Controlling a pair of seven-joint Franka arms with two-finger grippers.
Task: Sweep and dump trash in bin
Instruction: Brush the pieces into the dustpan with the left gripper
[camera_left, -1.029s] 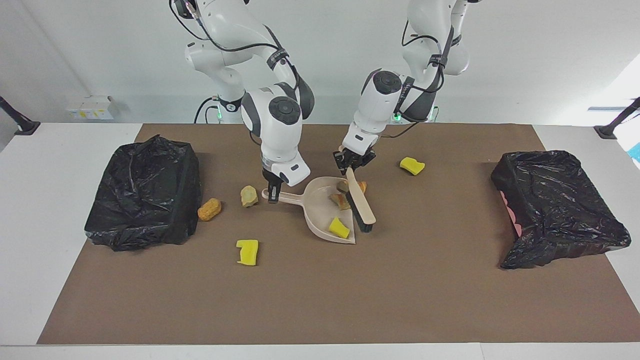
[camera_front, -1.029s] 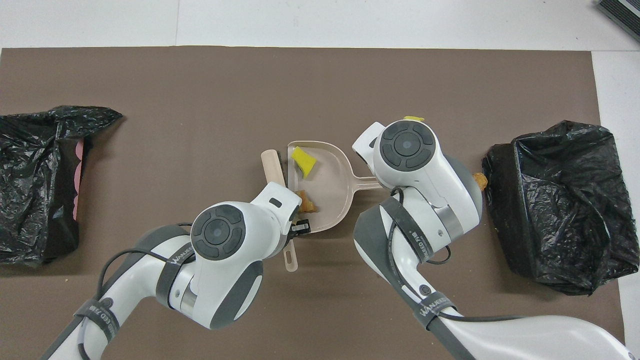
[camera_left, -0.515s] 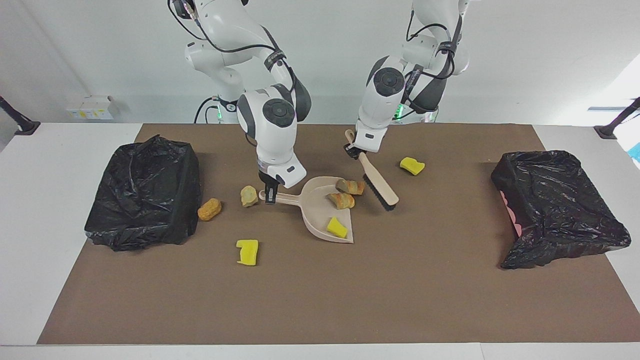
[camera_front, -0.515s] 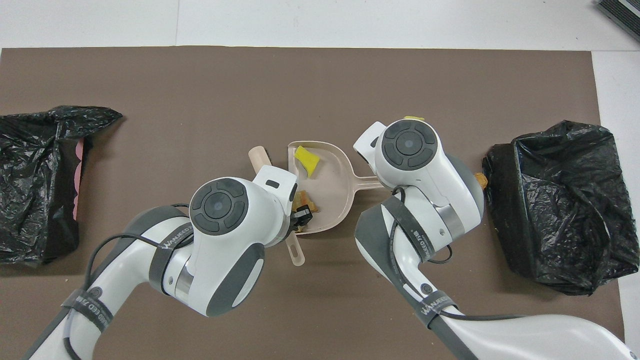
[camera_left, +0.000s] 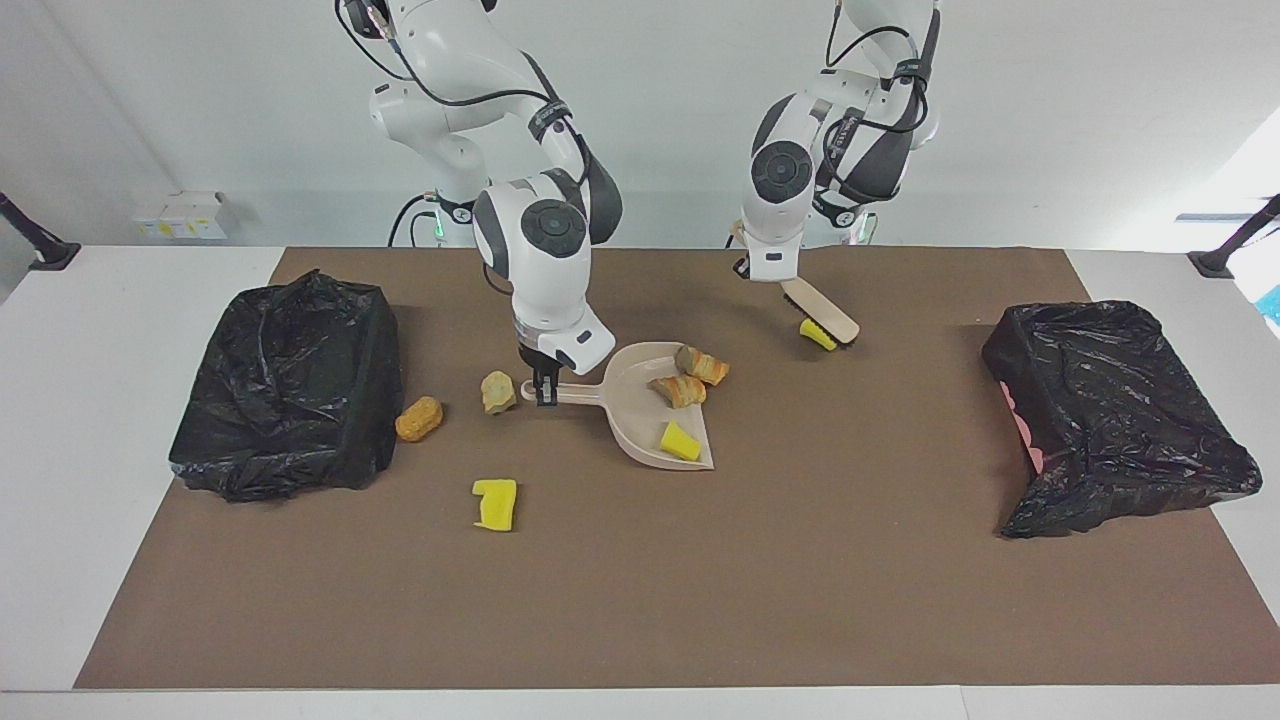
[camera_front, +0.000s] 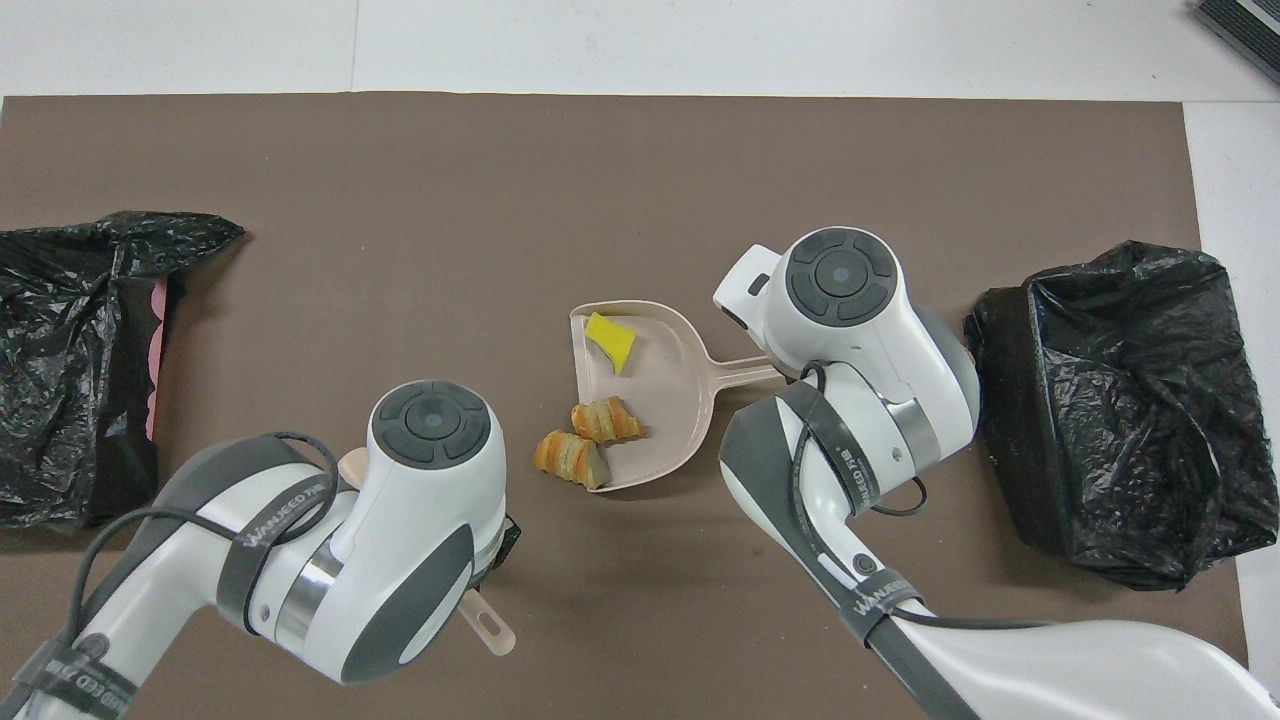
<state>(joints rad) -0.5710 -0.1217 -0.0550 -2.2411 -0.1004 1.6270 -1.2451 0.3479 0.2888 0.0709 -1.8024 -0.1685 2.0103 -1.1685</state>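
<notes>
Bright, even light fills both sharp pictures, with soft small shadows and shiny spots on black bags (camera_left: 1115, 410).

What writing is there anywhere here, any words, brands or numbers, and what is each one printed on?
"WANJEE…", last letters unclear: on the black strap around the left arm.
"WANJEE…" again, ending just as unclear: on the black straps around the right arm.
Yellow labels on the white box by the wall: too small to read.
Nothing else legible.

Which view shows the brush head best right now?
Facing view: the brush held by the left gripper has its head by a yellow sponge chunk. Overhead, the left arm mostly hides it; only the handle end and a bit of the head show.
</notes>
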